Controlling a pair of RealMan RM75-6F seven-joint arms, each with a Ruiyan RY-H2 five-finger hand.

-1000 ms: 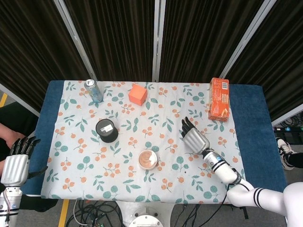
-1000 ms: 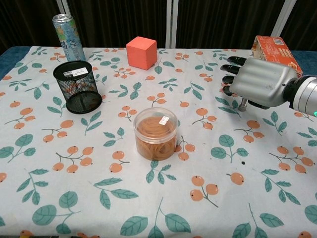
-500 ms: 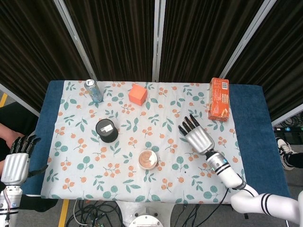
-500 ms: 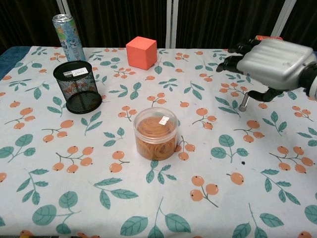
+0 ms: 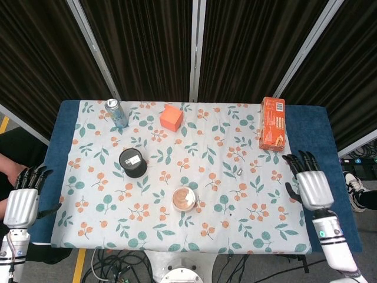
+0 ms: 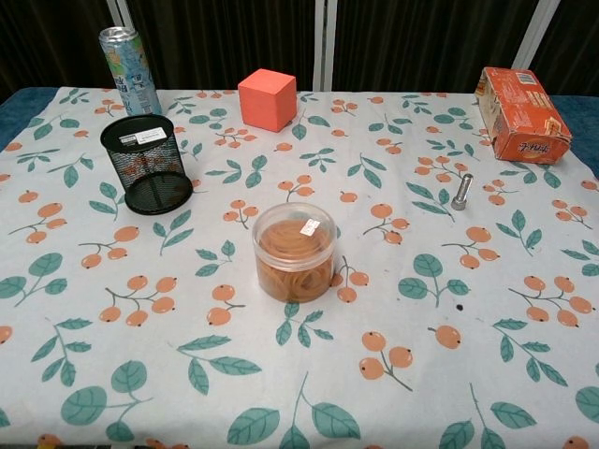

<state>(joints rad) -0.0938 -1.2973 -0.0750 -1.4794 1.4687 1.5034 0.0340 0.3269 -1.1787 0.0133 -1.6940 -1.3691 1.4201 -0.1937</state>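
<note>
Our right hand (image 5: 309, 187) is over the right end of the table (image 5: 321, 153), fingers spread and holding nothing; our left hand (image 5: 22, 203) sits off the left edge, fingers apart and empty, and neither shows in the chest view. The thing nearest the right hand is the orange box; the small metal bolt (image 6: 460, 191) lies on the floral cloth (image 6: 281, 393) well apart from both hands, a little in front of the orange box (image 6: 520, 114) and to the right of the clear tub (image 6: 295, 251). We judge the bolt to be set down and released, with nothing in hand. Farther out stand the black mesh cup (image 6: 146, 164), the orange cube (image 6: 267, 98) and the drink can (image 6: 129, 58) at the far left corner. As for writing: the orange box carries pale lettering on its near end, too small for us to read; the mesh cup has a white label with a line of print we cannot make out; the tub lid bears a small white sticker with a red mark; the can's print is blurred.
</note>
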